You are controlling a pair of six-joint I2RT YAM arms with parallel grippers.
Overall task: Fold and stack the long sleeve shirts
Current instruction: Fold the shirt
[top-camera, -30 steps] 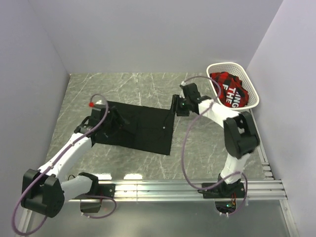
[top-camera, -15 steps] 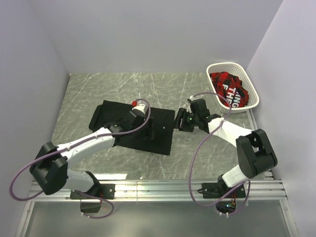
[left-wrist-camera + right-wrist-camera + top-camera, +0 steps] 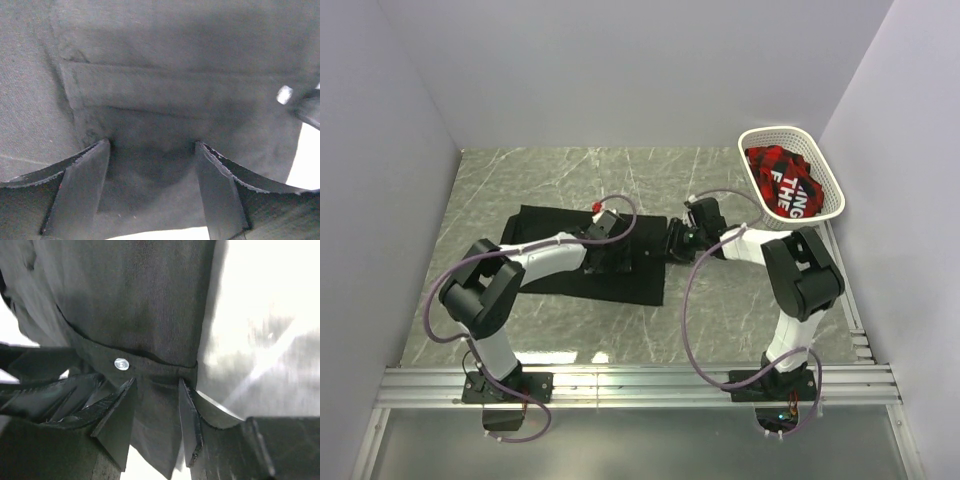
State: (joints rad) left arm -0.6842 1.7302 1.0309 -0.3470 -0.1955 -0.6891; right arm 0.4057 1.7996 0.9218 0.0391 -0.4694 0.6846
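One long sleeve shirt (image 3: pixel 640 280) lies flat mid-table (image 3: pixel 570 175), with table surface showing beyond every edge. One basket (image 3: pixel 760 135) stands far right. The left gripper (image 3: pixel 152 145) is spread over the fabric. The right gripper (image 3: pixel 157 382) straddles the shirt's right edge; its grip cannot be told.

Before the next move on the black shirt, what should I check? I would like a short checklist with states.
1. The shirt lies spread on the table: ok.
2. The left claw is open over the shirt: ok.
3. The right claw has the shirt's edge between its fingers: ok.
4. The right claw grips firmly: cannot tell.
5. The basket is apart from the shirt: ok.
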